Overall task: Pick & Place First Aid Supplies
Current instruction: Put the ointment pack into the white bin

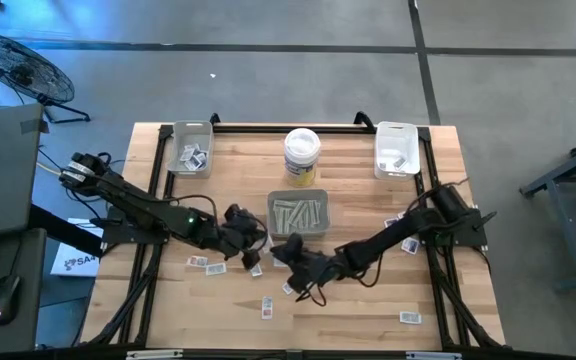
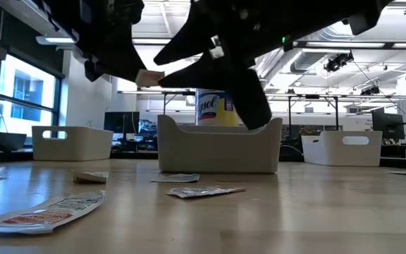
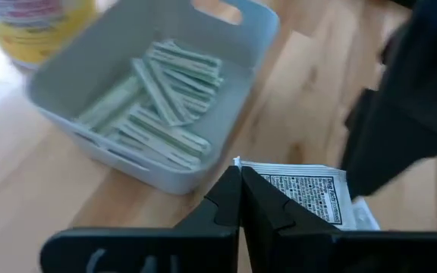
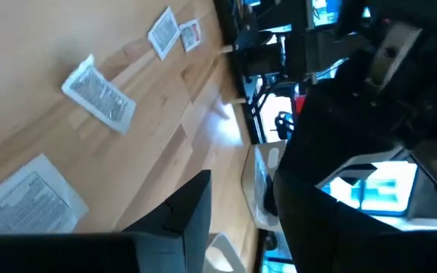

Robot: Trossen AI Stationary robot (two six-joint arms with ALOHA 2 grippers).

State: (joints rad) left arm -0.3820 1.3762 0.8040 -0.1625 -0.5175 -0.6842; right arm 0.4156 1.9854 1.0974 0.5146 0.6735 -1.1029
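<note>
The wooden table [image 1: 368, 200] carries 3 trays: a white tray [image 1: 190, 148] at the far left corner with a few square packets in it, another white tray [image 1: 396, 150] at the far right corner, and a grey tray [image 1: 298, 215] in the middle filled with long narrow strips [image 3: 161, 98], just in front of the white tub [image 1: 301, 155] with its yellow label. Both arms meet near the grey tray's front edge. The left gripper [image 3: 240, 199] has its fingers pressed together on the edge of a square printed packet [image 3: 309, 191], lifted clear of the table beside the grey tray. The right gripper [image 4: 241, 205] is close by, its fingers parted with nothing seen between them, hanging low over the wood. Loose packets [image 1: 208, 263] lie scattered on the front half of the table, with more [image 1: 409, 317] toward the left and middle. The risks, as I judge them: the pinch is only on the packet's edge, so a quick swing could let the thin paper slip out; the 2 arms are crowded and could knock each other; and this square packet could land among the strips, though it seems to belong with the other squares in the left tray.
</note>
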